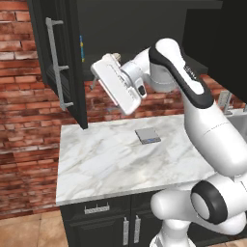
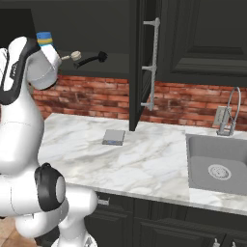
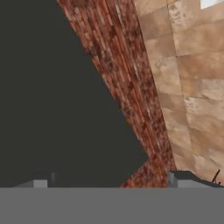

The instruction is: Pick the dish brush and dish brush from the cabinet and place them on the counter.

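In the open cabinet (image 2: pixel 103 29), the black dish brush (image 2: pixel 91 59) lies on the dark shelf. The cream dish brush (image 2: pixel 74 56) lies just left of it, its handle partly hidden behind my wrist. My gripper (image 1: pixel 93 79) hangs in front of the cabinet opening, above the counter (image 1: pixel 106 159), and points left and down toward the open door (image 1: pixel 71 58). In the hand view its fingertips (image 3: pixel 43 179) stand wide apart with nothing between them, so the gripper (image 3: pixel 111 181) is open. It touches neither brush.
A flat grey square pad (image 1: pixel 147 135) lies on the counter (image 2: pixel 144 154). The open door's bar handle (image 2: pixel 153 62) juts out mid-scene. A sink (image 2: pixel 219 164) with a faucet (image 2: pixel 231 111) is on the right. A blue-and-yellow item (image 2: pixel 44 38) stands in the cabinet.
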You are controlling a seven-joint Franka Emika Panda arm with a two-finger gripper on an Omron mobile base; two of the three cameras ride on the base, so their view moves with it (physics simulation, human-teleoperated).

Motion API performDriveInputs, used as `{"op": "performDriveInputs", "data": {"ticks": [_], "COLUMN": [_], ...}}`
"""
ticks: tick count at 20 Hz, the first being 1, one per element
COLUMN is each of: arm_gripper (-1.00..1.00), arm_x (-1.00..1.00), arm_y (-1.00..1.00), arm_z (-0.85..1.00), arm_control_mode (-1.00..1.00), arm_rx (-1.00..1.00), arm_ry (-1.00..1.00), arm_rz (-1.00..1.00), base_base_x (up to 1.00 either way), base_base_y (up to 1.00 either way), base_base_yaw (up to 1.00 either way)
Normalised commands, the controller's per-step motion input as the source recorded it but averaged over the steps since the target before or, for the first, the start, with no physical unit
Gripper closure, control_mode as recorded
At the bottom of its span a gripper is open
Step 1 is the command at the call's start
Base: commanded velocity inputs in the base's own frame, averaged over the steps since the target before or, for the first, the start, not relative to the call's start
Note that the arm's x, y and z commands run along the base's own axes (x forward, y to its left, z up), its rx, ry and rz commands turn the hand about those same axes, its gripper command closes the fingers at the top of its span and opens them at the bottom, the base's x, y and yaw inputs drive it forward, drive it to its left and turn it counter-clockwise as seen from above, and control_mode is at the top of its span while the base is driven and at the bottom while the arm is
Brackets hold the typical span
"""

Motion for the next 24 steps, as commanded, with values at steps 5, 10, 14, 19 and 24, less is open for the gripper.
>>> {"op": "performDriveInputs", "data": {"ticks": [5, 10, 14, 19, 24], "arm_gripper": [-1.0, -1.0, -1.0, -1.0, -1.0], "arm_x": [-0.15, -0.1, -0.02, 0.0, 0.0], "arm_y": [-0.07, -0.13, -0.28, -0.27, -0.18], "arm_z": [-0.13, -0.19, -0.19, -0.21, -0.2], "arm_control_mode": [-1.0, -1.0, -1.0, -1.0, -1.0], "arm_rx": [-0.15, -0.1, -0.07, -0.07, -0.08], "arm_ry": [-0.25, -0.25, -0.25, -0.25, -0.25], "arm_rz": [0.06, 0.05, 0.05, 0.05, 0.07], "base_base_x": [0.0, 0.0, 0.0, 0.0, 0.0], "base_base_y": [0.0, 0.0, 0.0, 0.0, 0.0], "base_base_yaw": [0.0, 0.0, 0.0, 0.0, 0.0]}}
